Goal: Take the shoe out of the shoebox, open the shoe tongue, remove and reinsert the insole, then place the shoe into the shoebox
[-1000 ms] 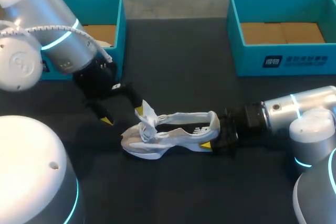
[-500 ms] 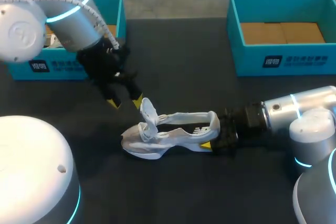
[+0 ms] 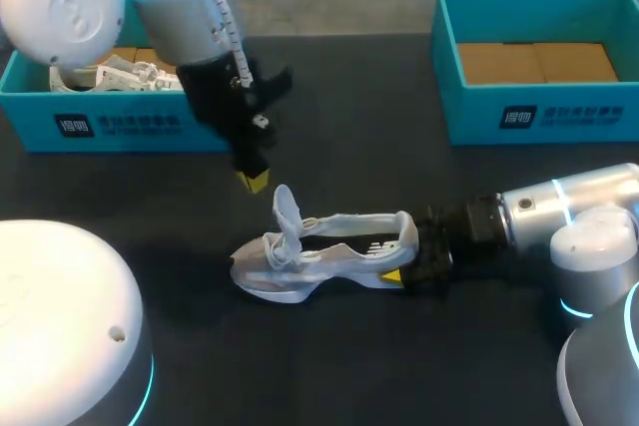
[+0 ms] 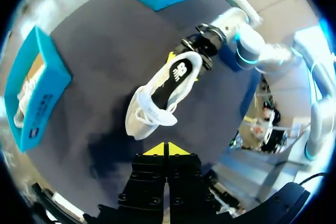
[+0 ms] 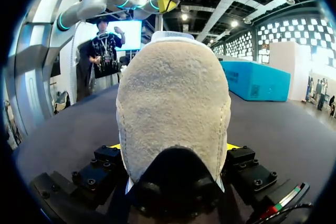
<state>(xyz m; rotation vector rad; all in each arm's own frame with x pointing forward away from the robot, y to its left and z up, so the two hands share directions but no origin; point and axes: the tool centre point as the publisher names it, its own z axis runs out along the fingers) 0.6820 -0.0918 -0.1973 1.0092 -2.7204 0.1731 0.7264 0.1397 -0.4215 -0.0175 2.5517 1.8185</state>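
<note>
hovering left claw [image 3: 255,180], apart from shoe [image 3: 319,251]

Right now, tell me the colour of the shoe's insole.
Black, with a white logo printed on it. The insole shows best in the left wrist view.

White shoe [image 3: 300,261], upright on its sole, tongue lifted, heel in right tool [image 3: 407,258]

The shoe [image 5: 173,103] heel hides part of the right gripper's fingers [image 5: 232,146]; the left arm [image 3: 170,7] covers part of the far-left shoebox [image 3: 100,127].
</note>
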